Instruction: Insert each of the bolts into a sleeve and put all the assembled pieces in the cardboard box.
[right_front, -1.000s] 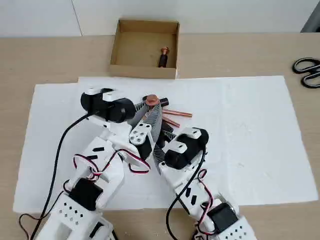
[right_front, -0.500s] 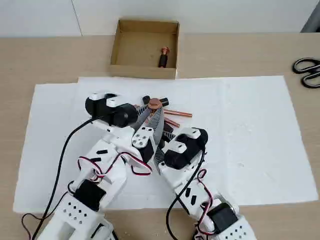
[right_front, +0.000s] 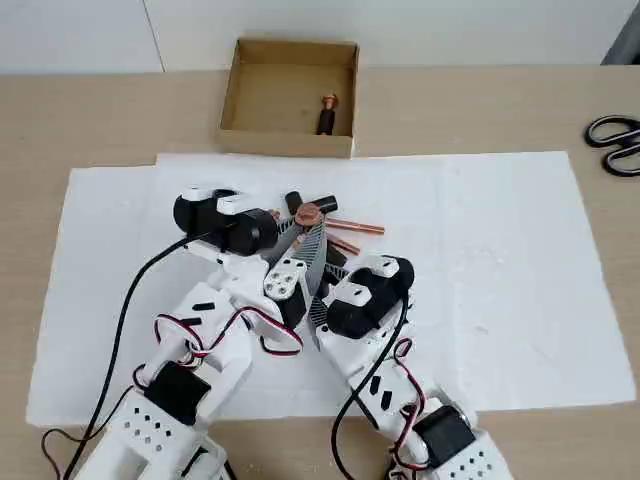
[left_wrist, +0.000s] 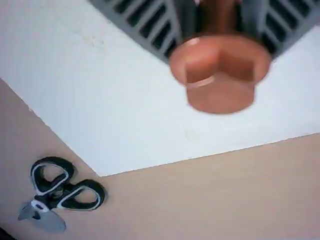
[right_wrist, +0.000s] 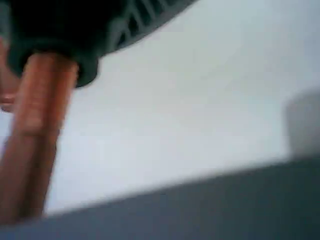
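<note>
My left gripper (right_front: 305, 226) is shut on a copper bolt (right_front: 308, 213); its hexagonal head (left_wrist: 220, 75) sticks out between the grey ribbed fingers (left_wrist: 145, 20). Close beside it over the white sheet, my right gripper (right_front: 325, 262) is shut on a black sleeve (right_wrist: 55, 45), and a copper shaft (right_wrist: 35, 130) pokes out of the sleeve's end. Two loose copper bolts (right_front: 355, 227) lie on the sheet just right of the grippers, with black sleeves (right_front: 293, 203) around the bolt head. The cardboard box (right_front: 240, 95) stands at the table's back and holds one assembled piece (right_front: 327, 113).
A white sheet (right_front: 500, 280) covers the middle of the wooden table. Black-handled scissors (right_front: 615, 143) lie at the far right edge, off the sheet, and are also seen in the left wrist view (left_wrist: 60, 187). Both arms crowd the sheet's left-centre.
The left arm has shifted right and a little toward the front. The bolt head in its gripper has come slightly nearer the right gripper. The right arm has hardly moved.
</note>
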